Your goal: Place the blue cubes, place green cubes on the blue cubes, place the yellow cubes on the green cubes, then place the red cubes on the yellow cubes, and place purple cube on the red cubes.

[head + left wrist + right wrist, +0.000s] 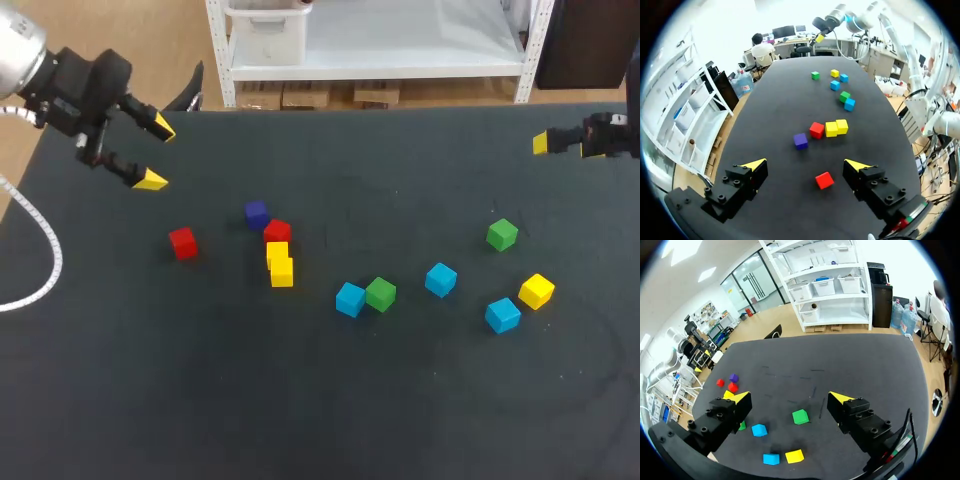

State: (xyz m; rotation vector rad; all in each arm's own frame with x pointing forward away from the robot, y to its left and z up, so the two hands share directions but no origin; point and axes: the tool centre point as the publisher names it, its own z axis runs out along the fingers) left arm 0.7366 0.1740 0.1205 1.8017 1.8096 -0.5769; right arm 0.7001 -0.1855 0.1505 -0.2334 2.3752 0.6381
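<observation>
To the left, the left arm's black gripper (156,154) hangs over the far left corner of the dark matte table (200,400). Its yellow-tipped fingers are spread wide and hold nothing. All the small plain-coloured cubes lie loose on the table, none stacked. Nearest that gripper sits a lone red cube (182,242). Next comes a cluster: a purple cube (256,214), close beside it a second red cube (277,232), which touches the far yellow cube (277,253), itself touching the near yellow cube (282,272). Toward the middle, a first blue cube (350,299) touches a first green cube (380,293). Further right a second blue cube (440,279) stands alone, a second green cube (502,234) sits farther back, and a third blue cube (502,314) lies just beside a third yellow cube (536,291). At the far right edge, the right arm's gripper (790,398) hovers with its fingers wide apart and empty.
</observation>
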